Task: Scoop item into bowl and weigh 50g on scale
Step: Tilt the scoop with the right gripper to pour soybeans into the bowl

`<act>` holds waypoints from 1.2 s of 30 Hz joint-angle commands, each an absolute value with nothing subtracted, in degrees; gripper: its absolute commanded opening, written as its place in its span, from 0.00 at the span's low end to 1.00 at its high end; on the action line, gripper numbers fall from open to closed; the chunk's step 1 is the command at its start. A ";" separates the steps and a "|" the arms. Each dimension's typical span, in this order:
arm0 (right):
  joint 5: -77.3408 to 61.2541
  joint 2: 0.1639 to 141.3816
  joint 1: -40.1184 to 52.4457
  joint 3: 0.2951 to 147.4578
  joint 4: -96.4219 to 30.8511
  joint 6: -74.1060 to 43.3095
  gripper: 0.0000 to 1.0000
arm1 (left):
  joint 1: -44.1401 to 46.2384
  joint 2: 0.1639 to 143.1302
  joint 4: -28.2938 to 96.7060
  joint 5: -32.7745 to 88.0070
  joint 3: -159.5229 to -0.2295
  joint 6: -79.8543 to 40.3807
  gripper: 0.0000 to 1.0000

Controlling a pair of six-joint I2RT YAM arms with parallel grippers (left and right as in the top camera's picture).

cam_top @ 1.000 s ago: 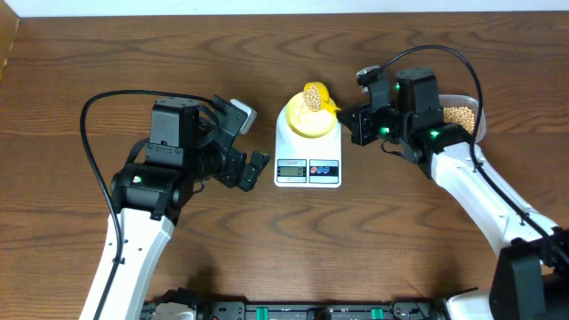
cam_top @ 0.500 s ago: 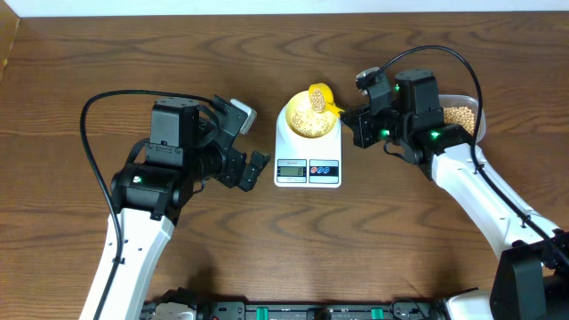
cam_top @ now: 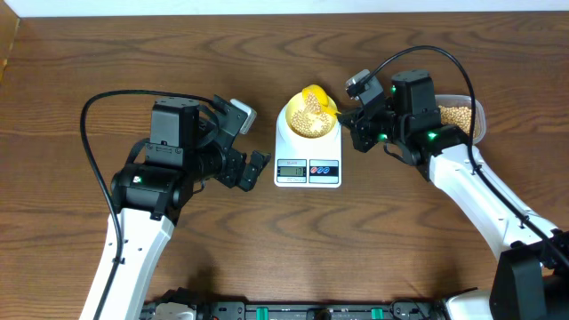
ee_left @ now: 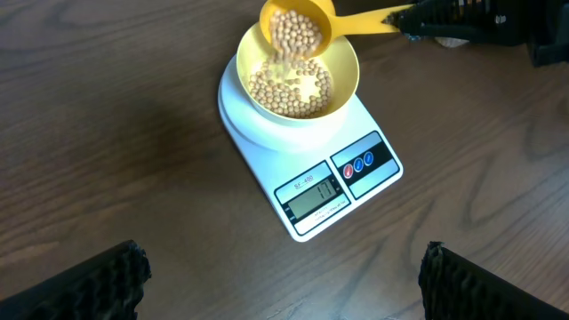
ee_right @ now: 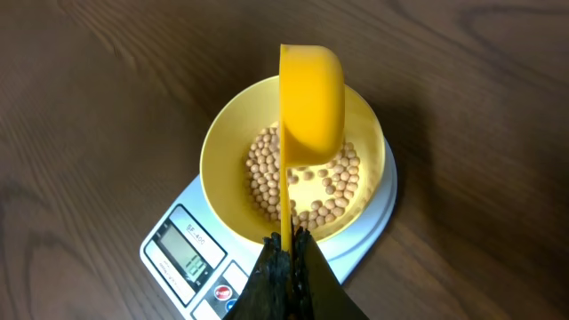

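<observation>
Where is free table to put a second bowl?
Bare table: in front of the scale, between left arm and right arm; also the far left edge. Crowded between scale and tub, where the right gripper holds the scoop.

Counted on the one table: two arms, the left arm and the right arm, two grippers, the left gripper and the right gripper, one scale with one display, one bowl, one scoop, one clear tub, and beans too many to count
</observation>
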State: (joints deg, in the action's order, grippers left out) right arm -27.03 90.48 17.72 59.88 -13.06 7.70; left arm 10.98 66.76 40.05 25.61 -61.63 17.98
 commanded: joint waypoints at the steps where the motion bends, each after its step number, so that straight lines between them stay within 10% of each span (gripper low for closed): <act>1: -26.87 89.86 18.04 60.71 -13.15 10.41 0.01 | 10.96 66.98 40.05 26.28 -61.95 17.72 1.00; 36: -22.41 88.09 19.46 60.71 -10.66 37.45 0.01 | 10.96 66.98 40.05 26.28 -61.95 17.72 1.00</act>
State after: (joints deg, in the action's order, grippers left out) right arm -23.55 90.35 18.57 59.88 -11.14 35.29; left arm 10.98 66.76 40.05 25.63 -61.63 17.98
